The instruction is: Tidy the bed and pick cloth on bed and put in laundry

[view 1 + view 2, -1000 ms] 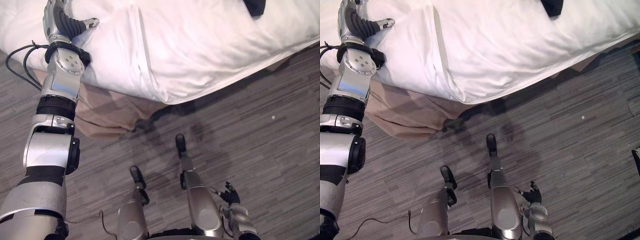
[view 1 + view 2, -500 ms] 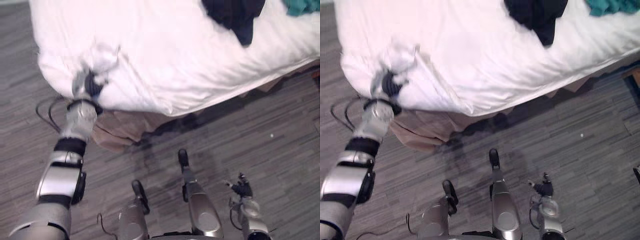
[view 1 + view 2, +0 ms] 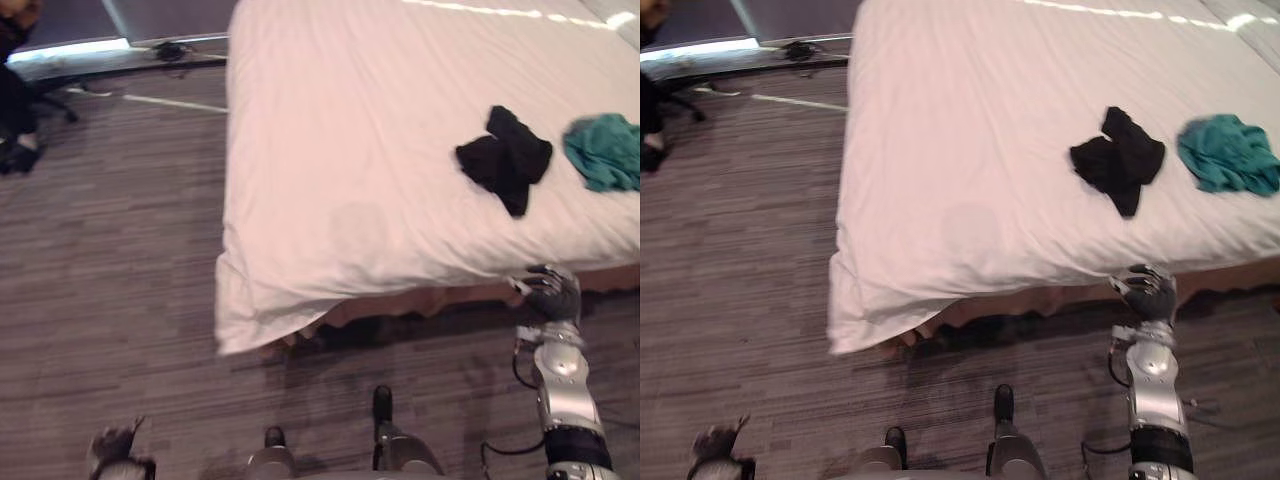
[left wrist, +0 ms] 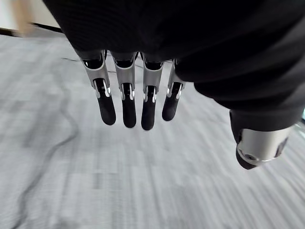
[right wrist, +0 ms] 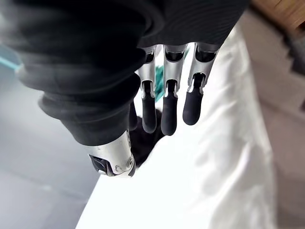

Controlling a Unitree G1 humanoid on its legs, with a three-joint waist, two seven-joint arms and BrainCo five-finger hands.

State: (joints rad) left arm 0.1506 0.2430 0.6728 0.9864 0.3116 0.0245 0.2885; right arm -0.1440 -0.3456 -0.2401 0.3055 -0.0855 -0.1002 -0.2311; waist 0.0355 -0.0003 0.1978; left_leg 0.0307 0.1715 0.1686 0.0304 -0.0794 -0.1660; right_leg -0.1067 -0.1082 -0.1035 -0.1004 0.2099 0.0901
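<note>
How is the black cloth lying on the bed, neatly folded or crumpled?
Crumpled: the black cloth lies in an uneven, bunched heap on the white bedcover.

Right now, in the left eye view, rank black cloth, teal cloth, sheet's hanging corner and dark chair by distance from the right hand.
1. Black cloth, on the bed beyond the right hand.
2. Teal cloth, to its right.
3. Sheet's hanging corner, bed's left end.
4. Dark chair, far left floor.
</note>
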